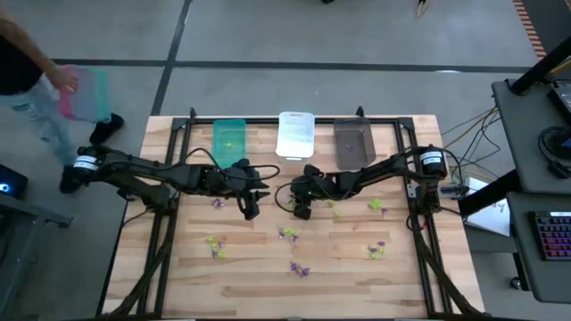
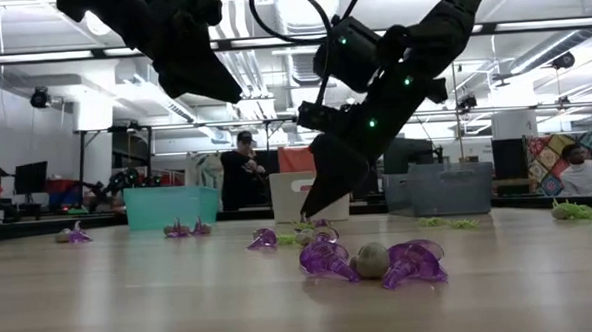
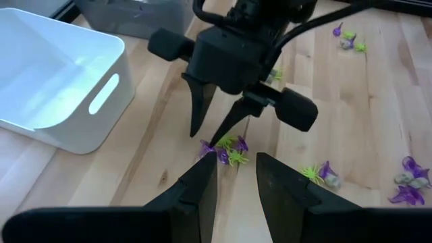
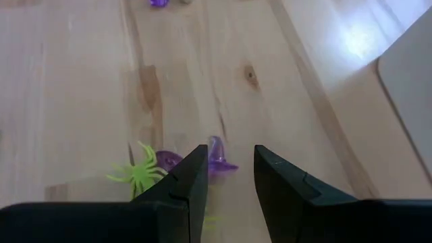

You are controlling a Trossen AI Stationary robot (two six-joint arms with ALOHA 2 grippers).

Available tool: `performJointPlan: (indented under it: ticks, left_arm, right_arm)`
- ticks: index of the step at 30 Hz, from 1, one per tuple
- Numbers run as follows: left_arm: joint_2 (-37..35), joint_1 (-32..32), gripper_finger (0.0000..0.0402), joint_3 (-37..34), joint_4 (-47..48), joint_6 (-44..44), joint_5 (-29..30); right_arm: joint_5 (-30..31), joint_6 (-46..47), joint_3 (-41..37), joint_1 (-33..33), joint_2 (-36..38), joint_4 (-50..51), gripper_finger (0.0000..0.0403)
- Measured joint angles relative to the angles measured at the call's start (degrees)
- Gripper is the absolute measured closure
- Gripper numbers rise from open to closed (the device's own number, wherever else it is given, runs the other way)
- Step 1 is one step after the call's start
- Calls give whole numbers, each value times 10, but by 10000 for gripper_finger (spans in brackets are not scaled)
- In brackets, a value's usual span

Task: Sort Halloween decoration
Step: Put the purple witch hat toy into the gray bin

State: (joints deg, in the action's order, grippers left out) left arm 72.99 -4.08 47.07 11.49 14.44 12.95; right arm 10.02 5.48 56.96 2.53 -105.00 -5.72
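A: Right gripper (image 3: 214,128) is down at table centre, fingers parted narrowly, tips at a purple trinket (image 4: 217,157) beside a green spider (image 4: 140,172). We see nothing held.

B: Left gripper (image 1: 251,207) hangs just left of it, fingers a narrow gap apart, empty. Other trinkets (image 1: 298,267) are scattered on the near table (image 1: 241,276).

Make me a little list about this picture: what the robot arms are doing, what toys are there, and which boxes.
left gripper: jaws open, empty, raised over the table's middle
right gripper: jaws open, low over a purple trinket, green spider beside it
toys: purple and yellow-green trinkets scattered on the wooden table
boxes: green bin, white bin, dark grey bin in a row at the far edge
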Motion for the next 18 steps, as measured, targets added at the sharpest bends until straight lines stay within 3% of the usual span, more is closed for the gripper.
performJointPlan:
  ticks: [18]
  left_arm:
    - [0, 0, 316, 0, -4, 0, 1]
  right_arm:
    - [0, -1, 0, 5, -19, -27, 294]
